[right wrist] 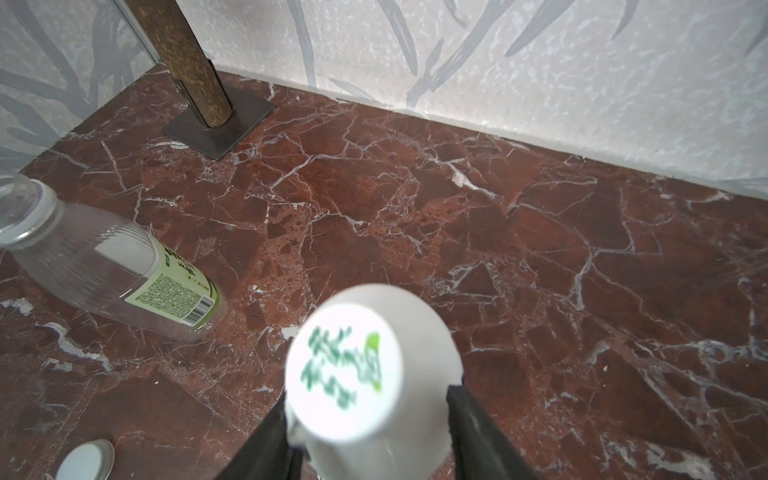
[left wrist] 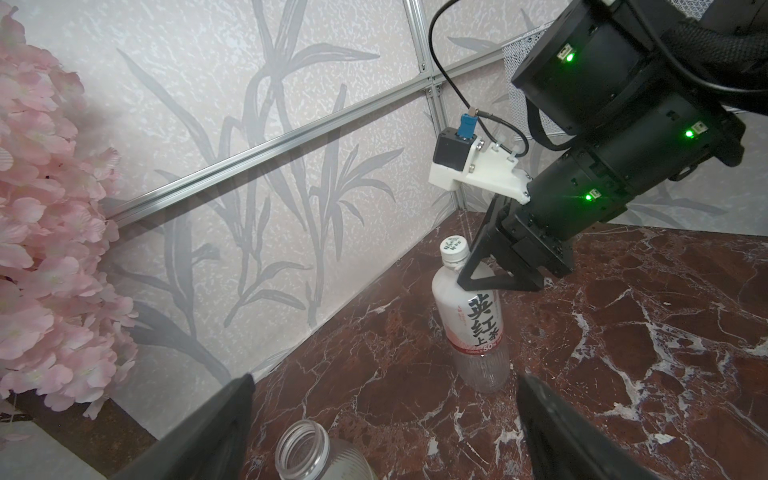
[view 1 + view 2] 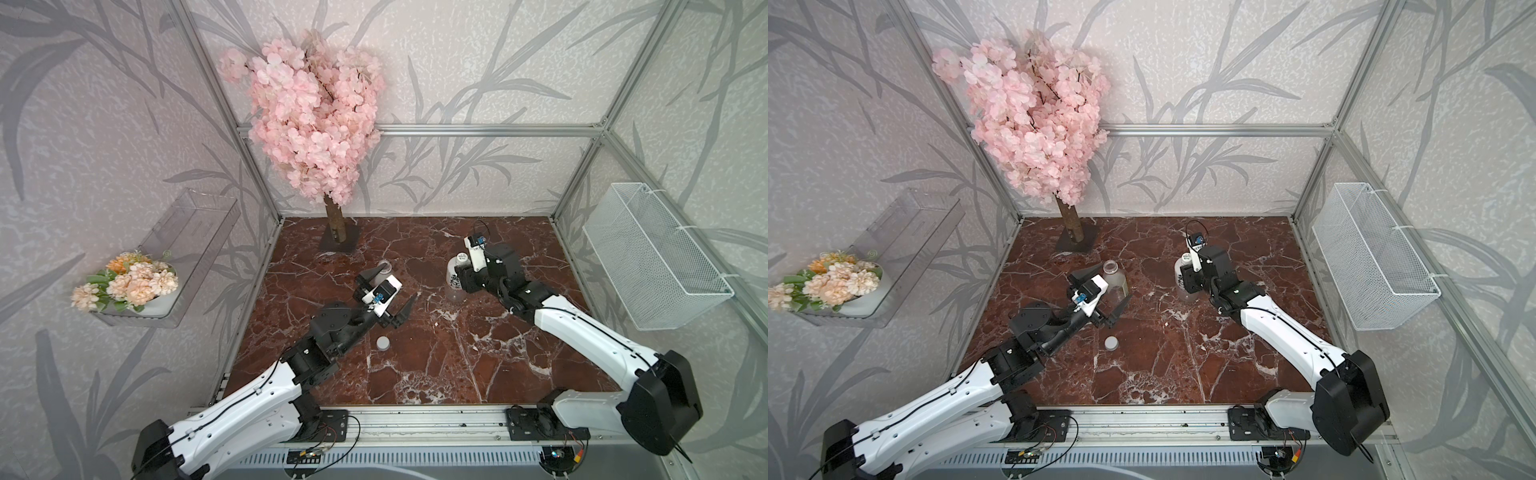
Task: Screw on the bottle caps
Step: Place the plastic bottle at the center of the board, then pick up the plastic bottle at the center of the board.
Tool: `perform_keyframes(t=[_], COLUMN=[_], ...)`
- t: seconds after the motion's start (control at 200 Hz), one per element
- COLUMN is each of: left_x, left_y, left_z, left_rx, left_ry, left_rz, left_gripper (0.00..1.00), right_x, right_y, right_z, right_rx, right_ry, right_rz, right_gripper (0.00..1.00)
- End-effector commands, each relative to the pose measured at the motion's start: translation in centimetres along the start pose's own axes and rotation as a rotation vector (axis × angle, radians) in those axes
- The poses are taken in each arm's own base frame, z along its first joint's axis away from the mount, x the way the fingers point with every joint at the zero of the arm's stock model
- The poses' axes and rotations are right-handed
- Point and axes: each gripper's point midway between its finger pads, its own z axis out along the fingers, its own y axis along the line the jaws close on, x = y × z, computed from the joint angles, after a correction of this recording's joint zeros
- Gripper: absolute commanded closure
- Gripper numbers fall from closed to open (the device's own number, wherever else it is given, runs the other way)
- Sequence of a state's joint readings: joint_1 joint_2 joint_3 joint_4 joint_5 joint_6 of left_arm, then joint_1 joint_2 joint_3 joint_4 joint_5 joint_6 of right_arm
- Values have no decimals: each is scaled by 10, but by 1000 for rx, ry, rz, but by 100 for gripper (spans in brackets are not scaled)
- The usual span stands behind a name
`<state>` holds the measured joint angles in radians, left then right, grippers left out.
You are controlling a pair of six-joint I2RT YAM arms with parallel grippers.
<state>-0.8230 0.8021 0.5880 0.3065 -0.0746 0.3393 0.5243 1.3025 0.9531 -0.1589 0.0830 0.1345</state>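
Note:
The white-wrapped bottle (image 3: 453, 286) (image 2: 478, 324) stands upright at the back right, with a printed white cap (image 2: 454, 248) (image 1: 345, 370) sitting on its neck. My right gripper (image 1: 365, 399) (image 3: 460, 272) is open; its fingers flank the neck and shoulder just below that cap. The clear bottle (image 3: 1116, 280) (image 1: 112, 274) with a green label stands uncapped, its open mouth (image 2: 303, 444) showing in the left wrist view. My left gripper (image 2: 385, 378) (image 3: 390, 293) hangs wide open just over it, holding nothing. A plain whitish cap (image 3: 382, 343) (image 3: 1111, 343) (image 1: 85, 459) lies loose on the marble in front of the left gripper.
A pink blossom tree (image 3: 316, 112) rises from a dark base plate (image 3: 338, 243) at the back left. A white wire basket (image 3: 656, 257) hangs on the right wall. A clear shelf (image 3: 195, 232) with a flower bunch hangs on the left wall.

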Motion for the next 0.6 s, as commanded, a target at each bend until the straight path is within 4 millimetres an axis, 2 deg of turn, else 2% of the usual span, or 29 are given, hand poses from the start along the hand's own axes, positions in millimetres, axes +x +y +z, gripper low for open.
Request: perform_keyframes(t=[0.0, 0.6], left_x=[1, 3], left_y=[1, 0], left_z=[0, 2], left_rx=[-3, -1], left_ry=[1, 8], left_rz=[-11, -13], left_gripper=[0, 0], right_x=[-9, -9], right_y=[-1, -3], right_z=[-4, -5], right_rx=[0, 0], right_ry=[-1, -3], right_rz=[13, 19], right_gripper=[37, 34])
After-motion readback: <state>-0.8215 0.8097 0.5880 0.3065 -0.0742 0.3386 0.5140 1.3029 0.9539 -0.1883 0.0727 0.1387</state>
